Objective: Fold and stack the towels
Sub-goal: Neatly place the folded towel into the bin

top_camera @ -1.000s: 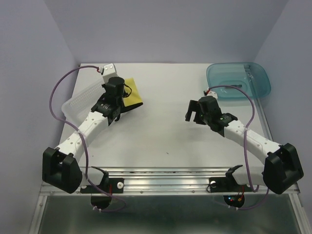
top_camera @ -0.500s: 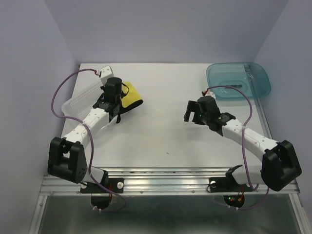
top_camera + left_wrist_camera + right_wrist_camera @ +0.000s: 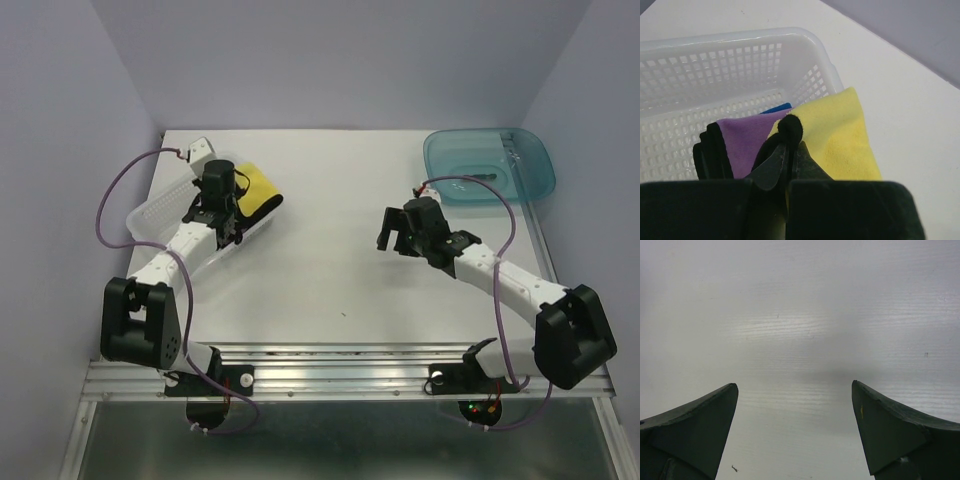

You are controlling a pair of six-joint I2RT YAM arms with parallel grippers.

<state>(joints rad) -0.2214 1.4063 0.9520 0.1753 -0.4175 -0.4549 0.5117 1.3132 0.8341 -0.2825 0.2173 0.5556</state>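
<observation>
My left gripper is shut on the black edging of a folded yellow towel and holds it over the near rim of the clear plastic tray. In the top view the yellow towel hangs at the tray's right side by the left gripper. A folded purple towel lies in the tray with a blue towel showing beneath it. My right gripper is open and empty above the bare table; it also shows in the top view.
The clear plastic tray sits at the table's left. A teal translucent tub stands at the back right corner. Purple cables loop off both arms.
My left gripper has lowered the yellow towel and moved it slightly leftward at the tray's edge. The right arm has barely shifted.
</observation>
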